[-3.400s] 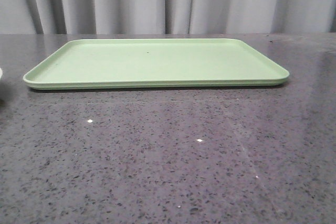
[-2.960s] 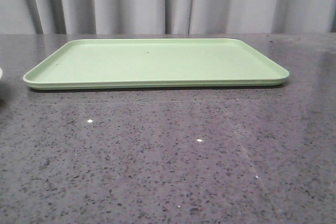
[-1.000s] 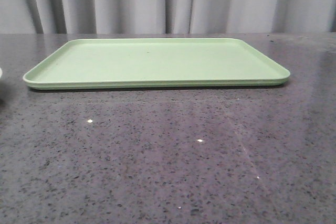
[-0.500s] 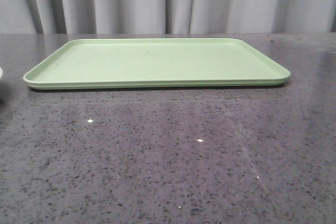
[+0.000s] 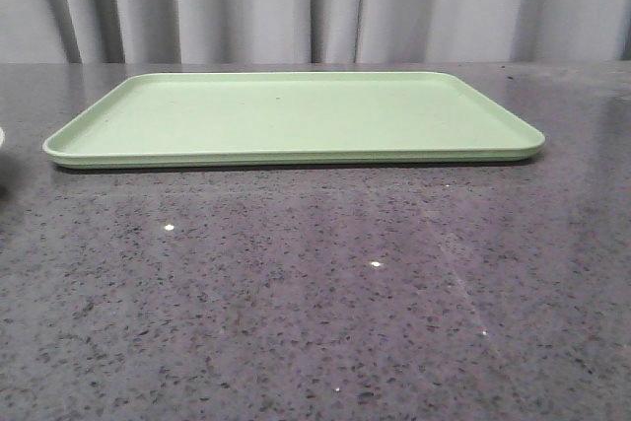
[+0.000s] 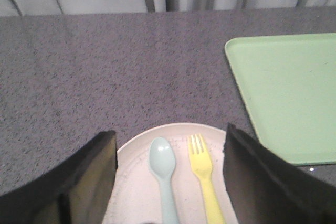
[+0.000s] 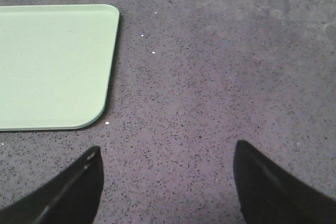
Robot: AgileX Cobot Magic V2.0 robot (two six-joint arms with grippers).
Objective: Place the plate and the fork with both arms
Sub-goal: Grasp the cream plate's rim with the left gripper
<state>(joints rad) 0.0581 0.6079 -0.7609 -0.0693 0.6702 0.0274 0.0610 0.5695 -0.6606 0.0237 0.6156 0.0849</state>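
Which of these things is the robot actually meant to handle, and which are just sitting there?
Part of the job:
plate, between the left arm's open jaws
yellow fork, lying on the plate

Just there:
pale blue spoon, beside the fork on the plate
green tray, nothing on it
speckled table

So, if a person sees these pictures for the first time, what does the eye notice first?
Most likely the light-green tray, wide and bare at the middle of the dark speckled table. Next, in the left wrist view, the pale plate lying off the tray's left side, with a yellow fork and a blue-grey spoon side by side on it, under the open left claw. The right claw is open over bare table.
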